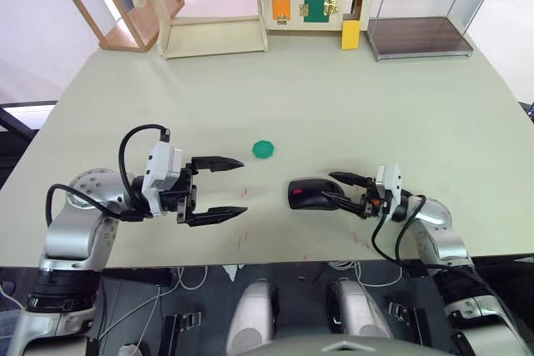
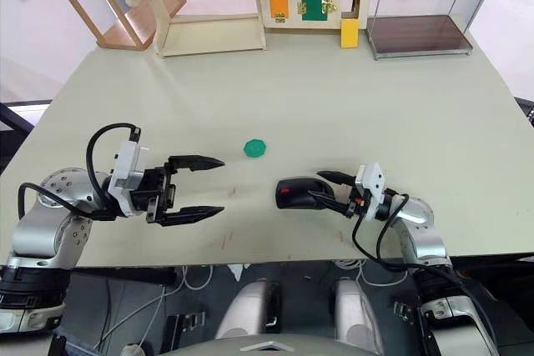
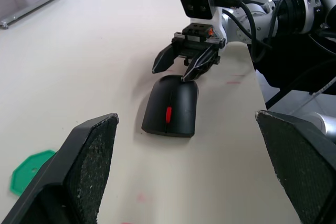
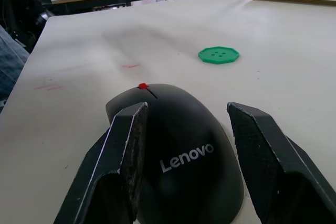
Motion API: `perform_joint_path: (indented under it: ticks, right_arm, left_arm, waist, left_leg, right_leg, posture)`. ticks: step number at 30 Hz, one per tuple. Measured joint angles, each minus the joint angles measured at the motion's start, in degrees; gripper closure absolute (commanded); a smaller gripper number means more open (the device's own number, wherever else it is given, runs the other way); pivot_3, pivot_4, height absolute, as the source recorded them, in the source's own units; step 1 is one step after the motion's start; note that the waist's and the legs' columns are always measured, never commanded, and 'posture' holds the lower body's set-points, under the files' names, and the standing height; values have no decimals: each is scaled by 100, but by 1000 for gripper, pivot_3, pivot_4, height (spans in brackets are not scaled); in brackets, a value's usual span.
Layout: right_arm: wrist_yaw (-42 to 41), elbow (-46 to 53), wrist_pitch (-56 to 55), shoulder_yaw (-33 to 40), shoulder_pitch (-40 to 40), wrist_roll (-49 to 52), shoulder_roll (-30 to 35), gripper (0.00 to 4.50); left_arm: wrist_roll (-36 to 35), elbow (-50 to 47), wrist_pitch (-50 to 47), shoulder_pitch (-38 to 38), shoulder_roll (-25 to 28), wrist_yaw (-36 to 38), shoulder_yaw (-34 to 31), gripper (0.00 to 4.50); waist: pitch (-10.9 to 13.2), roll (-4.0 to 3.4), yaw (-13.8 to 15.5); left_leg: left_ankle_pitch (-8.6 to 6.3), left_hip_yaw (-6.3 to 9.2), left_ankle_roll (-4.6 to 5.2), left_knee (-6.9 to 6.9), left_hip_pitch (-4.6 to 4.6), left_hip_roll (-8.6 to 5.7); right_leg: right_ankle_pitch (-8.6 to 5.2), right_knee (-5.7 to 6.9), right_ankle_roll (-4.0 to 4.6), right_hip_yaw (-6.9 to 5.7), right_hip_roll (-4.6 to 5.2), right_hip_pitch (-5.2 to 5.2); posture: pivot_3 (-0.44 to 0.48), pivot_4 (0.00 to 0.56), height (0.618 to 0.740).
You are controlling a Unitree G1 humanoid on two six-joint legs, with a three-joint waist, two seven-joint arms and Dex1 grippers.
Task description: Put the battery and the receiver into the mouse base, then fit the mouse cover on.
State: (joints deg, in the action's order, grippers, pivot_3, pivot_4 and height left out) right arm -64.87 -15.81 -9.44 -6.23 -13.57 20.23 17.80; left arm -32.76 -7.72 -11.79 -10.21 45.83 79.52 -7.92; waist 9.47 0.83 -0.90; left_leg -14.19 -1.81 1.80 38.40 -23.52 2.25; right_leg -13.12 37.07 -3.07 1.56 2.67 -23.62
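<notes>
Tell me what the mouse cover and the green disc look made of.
Mouse cover: likely moulded plastic, smooth black with a soft sheen, pale printed lettering, seated on the mouse. Green disc: probably hard plastic, flat, faceted-edged, evenly coloured, with four small holes like a button.

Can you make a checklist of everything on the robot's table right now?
Surface: pale beige table, faint red marks near the front edge.
Job's things: glossy black mouse cover with pale lettering sits fitted on the mouse; red scroll wheel shows. Battery, receiver: nothing seen.
Clutter: round green button-like disc, lying apart from the mouse.
Grippers: left tool open, holding nothing; right tool part shut, fingers either side of the mouse's rear.
Cables: black cables loop along both arms.
Surroundings: wooden shelf, latch board, metal-framed rack at the far edge.
</notes>
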Motion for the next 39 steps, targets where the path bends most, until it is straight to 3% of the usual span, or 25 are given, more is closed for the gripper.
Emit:
perform_joint_path:
  ticks: [10, 14, 22, 23, 24, 25, 27, 39]
  right_arm:
    - [64, 425, 207, 283, 176, 185, 362, 1969]
    - [165, 983, 349, 752, 521, 406, 814, 1969]
    - [483, 836, 352, 1787, 1284, 510, 1332, 1969]
    - [507, 747, 306, 1940, 1369, 537, 1353, 1469]
    - [512, 716, 286, 2010, 1420, 575, 1352, 1251]
    - [517, 628, 265, 2127, 1506, 635, 1360, 625]
    - [517, 500, 170, 2315, 1702, 680, 1365, 172]
    - [586, 304, -6, 2950, 2325, 755, 1406, 172]
  left_arm:
    - [173, 37, 235, 468, -246, -459, -84, 0]
    - [223, 106, 341, 720, -372, -830, -325, 0]
    - [463, 812, 596, 1186, -599, -1461, -663, 0]
    - [456, 874, 598, 1266, -637, -1495, -714, 0]
    - [445, 875, 598, 1299, -650, -1498, -740, 0]
    - [405, 876, 588, 1356, -654, -1501, -780, 0]
    - [297, 863, 537, 1453, -679, -1564, -945, 0]
    - [404, 811, 376, 1697, -710, -2276, -1197, 0]
  waist:
    - [3, -1, 23]
    - [3, -1, 25]
    - [4, 2, 14]
    - [5, 4, 9]
    - [5, 6, 11]
    - [5, 7, 12]
    - [5, 6, 17]
    - [5, 7, 12]
  left_leg:
    - [1, -35, -1, 0, 29, 1]
    - [0, -37, -1, -3, 28, 2]
    - [0, -68, 0, -5, 43, 2]
    - [-1, -73, 0, -5, 45, 3]
    - [-1, -75, 0, -5, 46, 4]
    - [-1, -79, -1, -5, 49, 4]
    - [-1, -82, -1, -7, 50, 6]
    - [-2, -89, -1, -14, 55, 9]
  right_leg:
    - [-2, 31, 6, 33, 3, 2]
    - [-4, 30, 8, 36, 3, 1]
    - [-4, 31, 7, 63, 3, 1]
    - [-4, 32, 6, 68, 3, 1]
    - [-4, 31, 6, 70, 3, 0]
    - [-5, 32, 6, 74, 3, 1]
    - [-5, 32, 6, 76, 4, 1]
    - [-13, 29, -8, 88, 8, -4]
  posture:
    - [0, 150, 740]
    - [0, 150, 740]
    - [0, 150, 740]
    - [0, 150, 740]
    - [0, 150, 740]
    - [0, 150, 740]
    - [0, 150, 740]
    - [0, 150, 740]
